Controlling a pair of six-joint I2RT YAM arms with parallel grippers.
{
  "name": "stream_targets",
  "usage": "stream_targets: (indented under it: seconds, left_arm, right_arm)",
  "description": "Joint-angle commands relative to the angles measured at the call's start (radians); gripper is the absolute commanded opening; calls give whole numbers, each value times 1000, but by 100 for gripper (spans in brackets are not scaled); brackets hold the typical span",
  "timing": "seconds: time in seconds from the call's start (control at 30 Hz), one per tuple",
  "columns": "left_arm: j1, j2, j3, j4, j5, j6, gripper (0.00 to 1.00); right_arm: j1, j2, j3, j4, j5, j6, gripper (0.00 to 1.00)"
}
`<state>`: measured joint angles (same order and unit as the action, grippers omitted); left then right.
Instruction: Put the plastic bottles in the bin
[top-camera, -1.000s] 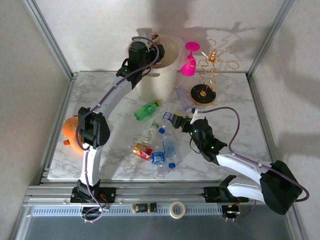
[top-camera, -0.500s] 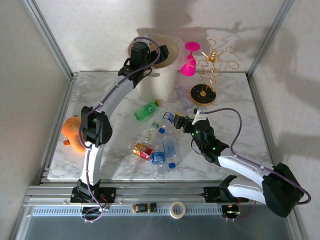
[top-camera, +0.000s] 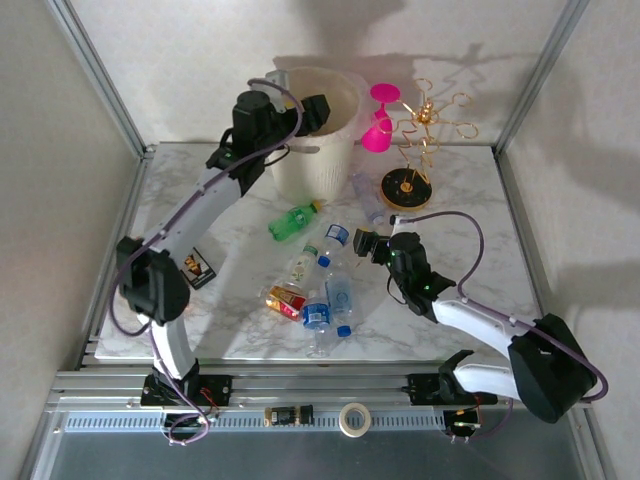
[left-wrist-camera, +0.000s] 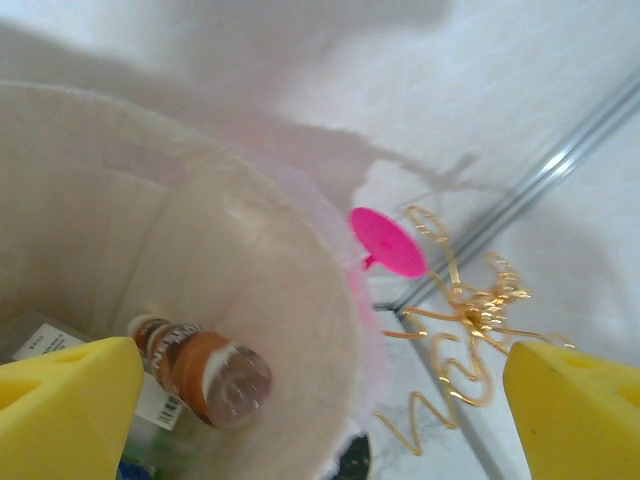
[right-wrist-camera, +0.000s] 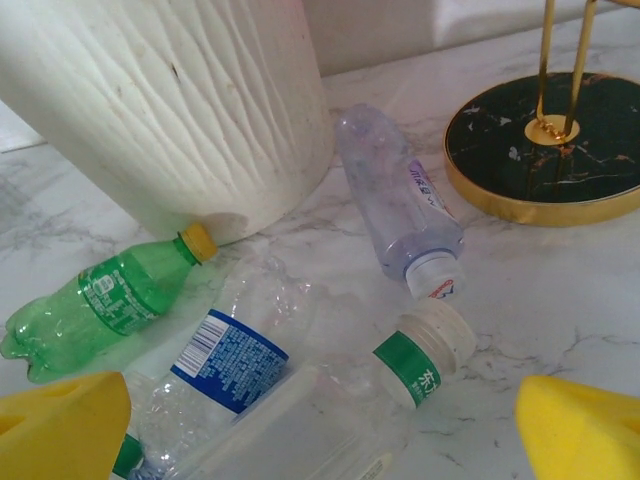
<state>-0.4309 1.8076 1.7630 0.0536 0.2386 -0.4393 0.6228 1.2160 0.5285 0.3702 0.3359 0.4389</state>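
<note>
Where the left wrist camera looks down into the bin (left-wrist-camera: 150, 200), a brown bottle (left-wrist-camera: 205, 372) lies against the inner wall. Its clear round base faces the lens and its neck end slopes away to the upper left. White labels of other contents show under it; cannot tell what they belong to. The left gripper (top-camera: 312, 110) hangs over the bin's rim with its yellow fingertips (left-wrist-camera: 60, 400) spread wide and nothing between them.

Bin: cream-white plastic, round, outer wall ribbed in wavy vertical grooves, upright on the marble table (top-camera: 470, 200).

The right gripper (top-camera: 362, 243) sits low over the table, jaws wide apart and empty. Ahead of it, all lying flat:
- green bottle (right-wrist-camera: 100, 300), long axis diagonal, yellow cap pointing up-right at the bin's foot
- clear bottle (right-wrist-camera: 400, 205), crinkled, white cap toward the lens, base near the bin wall
- blue-labelled bottle (right-wrist-camera: 225, 365), crushed
- green-labelled bottle (right-wrist-camera: 415, 362), white cap

Just beside the clear bottle stands the gold wire stand (right-wrist-camera: 550, 150), its black disc base rimmed in gold.
</note>
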Motion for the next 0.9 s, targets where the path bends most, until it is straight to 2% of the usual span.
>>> stream_targets:
  seconds: [0.0, 0.17, 0.33, 0.43, 0.63, 0.87]
  left_arm:
    - [-12, -122, -151, 124, 53, -15, 93]
    - [-17, -320, -495, 240, 15, -39, 99]
    - [-17, -486, -813, 341, -44, -78, 99]
    - [-18, -543, -949, 369, -72, -112, 99]
    - [-19, -579, -1183, 476, -101, -248, 99]
    - [-28, -550, -1311, 551, -134, -345, 100]
  right_arm:
    - [-25, 41, 51, 3, -57, 27, 99]
    - [-85, 153, 134, -30, -69, -85, 99]
    - [-178, 317, 284, -103, -202, -184, 99]
    - [-205, 414, 377, -143, -232, -237, 99]
    - [-231, 605, 592, -247, -257, -321, 99]
    - [-235, 761, 766, -325, -168, -387, 99]
